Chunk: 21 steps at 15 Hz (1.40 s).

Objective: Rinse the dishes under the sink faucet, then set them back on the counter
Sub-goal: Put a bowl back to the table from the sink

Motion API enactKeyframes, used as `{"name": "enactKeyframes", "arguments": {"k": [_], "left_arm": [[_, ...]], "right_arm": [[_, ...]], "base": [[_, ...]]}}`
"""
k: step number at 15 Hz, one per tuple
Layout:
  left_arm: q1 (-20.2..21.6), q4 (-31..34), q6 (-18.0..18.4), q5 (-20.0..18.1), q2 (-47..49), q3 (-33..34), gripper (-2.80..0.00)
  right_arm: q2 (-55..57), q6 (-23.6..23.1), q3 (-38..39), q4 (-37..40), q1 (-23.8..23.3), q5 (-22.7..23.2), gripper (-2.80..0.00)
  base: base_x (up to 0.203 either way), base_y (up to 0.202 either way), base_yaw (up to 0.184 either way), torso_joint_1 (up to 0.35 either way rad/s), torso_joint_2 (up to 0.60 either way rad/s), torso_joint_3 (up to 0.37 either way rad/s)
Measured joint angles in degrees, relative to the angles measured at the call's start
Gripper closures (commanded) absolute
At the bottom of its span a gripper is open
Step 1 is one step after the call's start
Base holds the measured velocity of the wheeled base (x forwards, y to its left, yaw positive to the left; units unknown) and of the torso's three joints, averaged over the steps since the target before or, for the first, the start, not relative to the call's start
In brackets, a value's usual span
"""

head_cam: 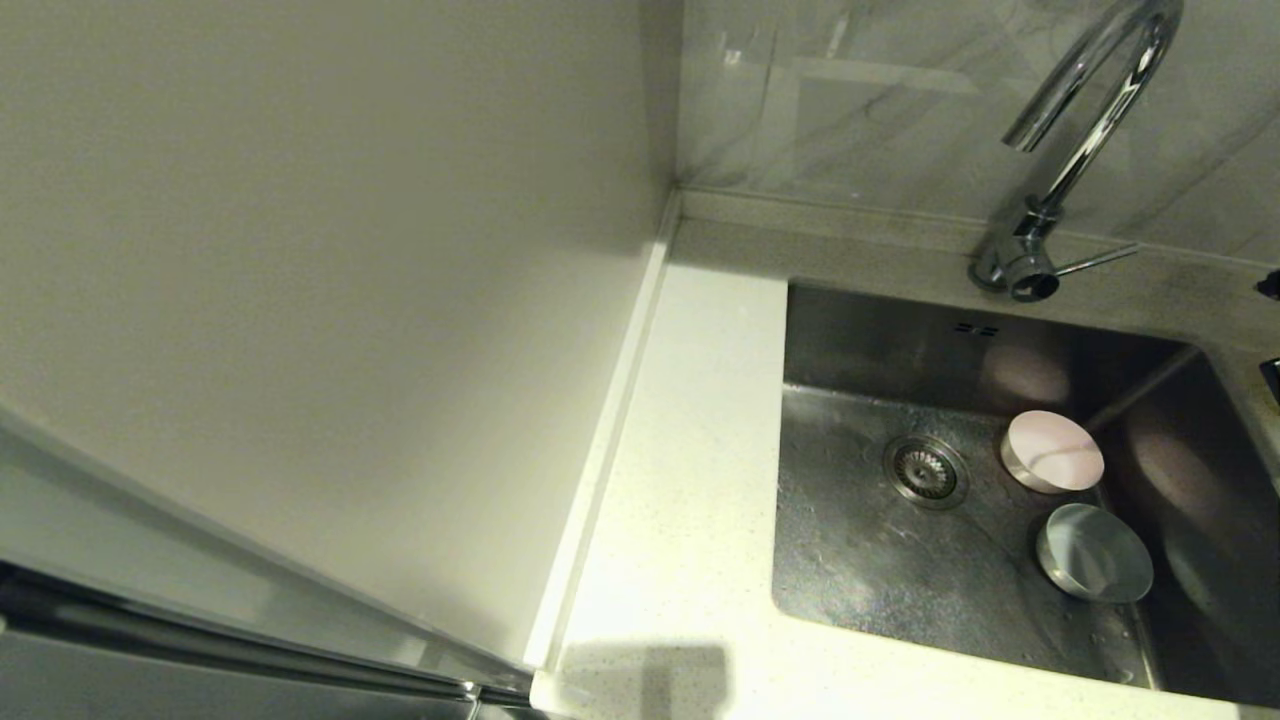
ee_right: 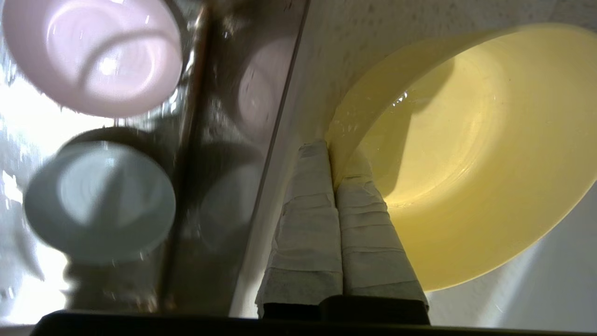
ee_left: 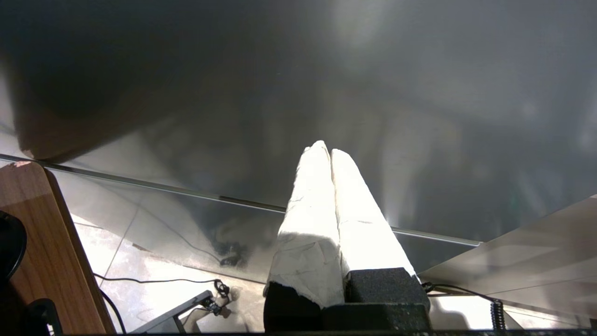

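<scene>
Right claw (ee_right: 332, 156) pinches yellow bowl (ee_right: 471, 154) rim, bowl over surface (ee_right: 373, 28) beside sink (head_cam: 870, 560): put-back step, I judge. Next: lower, release. Pink bowl (head_cam: 1052, 451) and blue bowl (head_cam: 1094, 552) wait in sink, well apart from claw. Left claw (ee_left: 326, 151) clenched, empty, parked.

Plain off-white side panel (head_cam: 330, 300) fills the left of head view, glossy, meets a grey marbled wall tile backsplash (head_cam: 860, 110) at the corner; soft reflections on the tile; left wrist view: brushed metal surface (ee_left: 326, 93) with diffuse glare, wooden board edge (ee_left: 51, 247) at one side, pale tiled floor (ee_left: 140, 275) below with black cables (ee_left: 154, 281) trailing across it; lighting warm, overhead.
</scene>
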Motion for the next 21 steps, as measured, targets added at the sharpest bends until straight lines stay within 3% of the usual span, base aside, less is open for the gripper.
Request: {"name": "enactKeyframes", "arguments": {"k": [1,2,8,13,18,21], "left_arm": [[0.0,0.0,0.0,0.0,0.0,0.0,0.0],[0.0,0.0,0.01,0.0,0.0,0.0,0.0],[0.0,0.0,0.0,0.0,0.0,0.0,0.0],[0.0,0.0,0.0,-0.02,0.0,0.0,0.0],[0.0,0.0,-0.02,0.0,0.0,0.0,0.0],[0.0,0.0,0.0,0.0,0.0,0.0,0.0]], "right_arm": [[1.19,0.73,-1.26,-0.02,0.04,-0.09,0.0],[2.33,0.84,-2.32,-0.22,0.09,-0.15,-2.8],[5.52,1.75,-7.28,-1.7,0.09,0.07,-2.8],[3.94,7.49,-8.67,-3.78,-0.02,1.05,-2.8],[-1.9,14.55,-8.13,-2.34,0.52,8.35,-2.8],[-6.09,13.97,-6.82,7.99,0.78,13.63,-2.8]], "base": [[0.0,0.0,0.0,0.0,0.0,0.0],[0.0,0.0,0.0,0.0,0.0,0.0],[0.0,0.0,0.0,0.0,0.0,0.0],[0.0,0.0,0.0,0.0,0.0,0.0],[0.0,0.0,0.0,0.0,0.0,0.0],[0.0,0.0,0.0,0.0,0.0,0.0]]}}
